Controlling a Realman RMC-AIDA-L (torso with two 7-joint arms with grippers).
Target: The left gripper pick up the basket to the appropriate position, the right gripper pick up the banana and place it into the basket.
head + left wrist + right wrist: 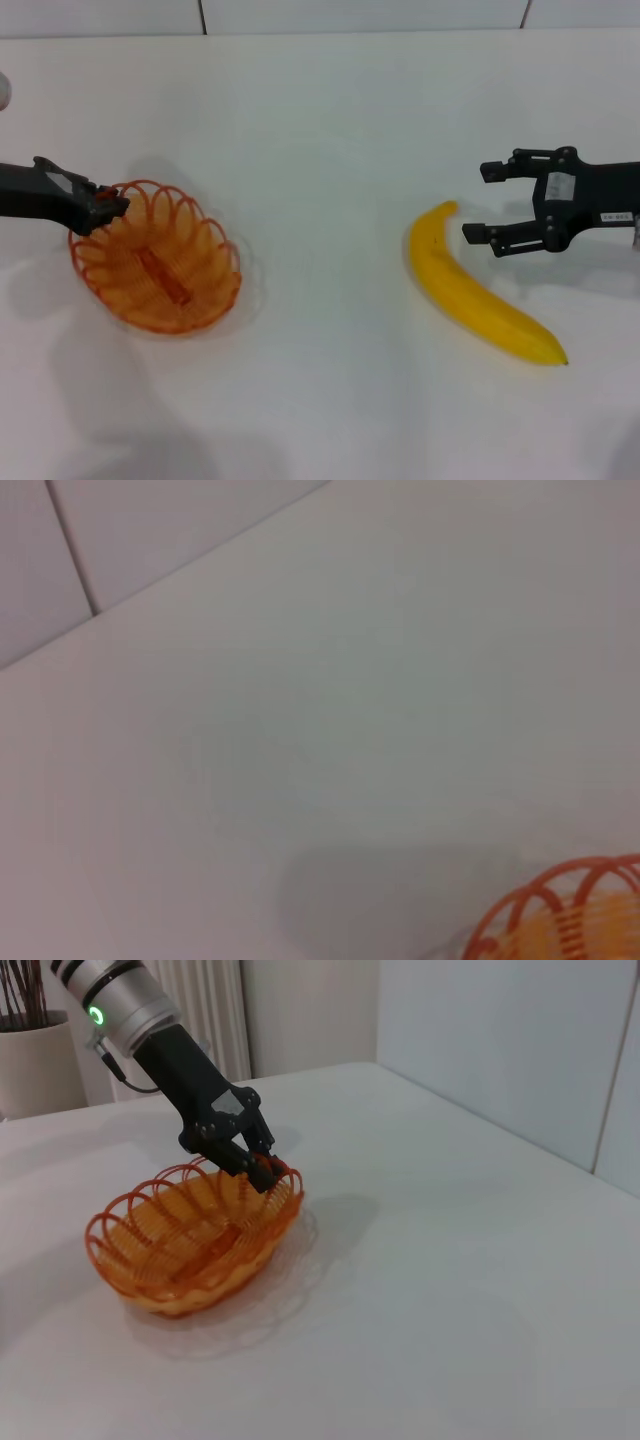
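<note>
The orange wire basket [157, 260] sits on the white table at the left; it also shows in the right wrist view [190, 1235] and its rim shows in the left wrist view [560, 910]. My left gripper [112, 207] is shut on the basket's far left rim, seen clearly in the right wrist view [262, 1168]. The yellow banana [470, 285] lies flat on the table at the right, dark tip toward the front. My right gripper [483, 203] is open and empty, just right of the banana's far end, not touching it.
The white table [320, 120] runs to a tiled wall at the back. A potted plant [35, 1050] and a pleated curtain are beyond the table in the right wrist view. Bare table lies between basket and banana.
</note>
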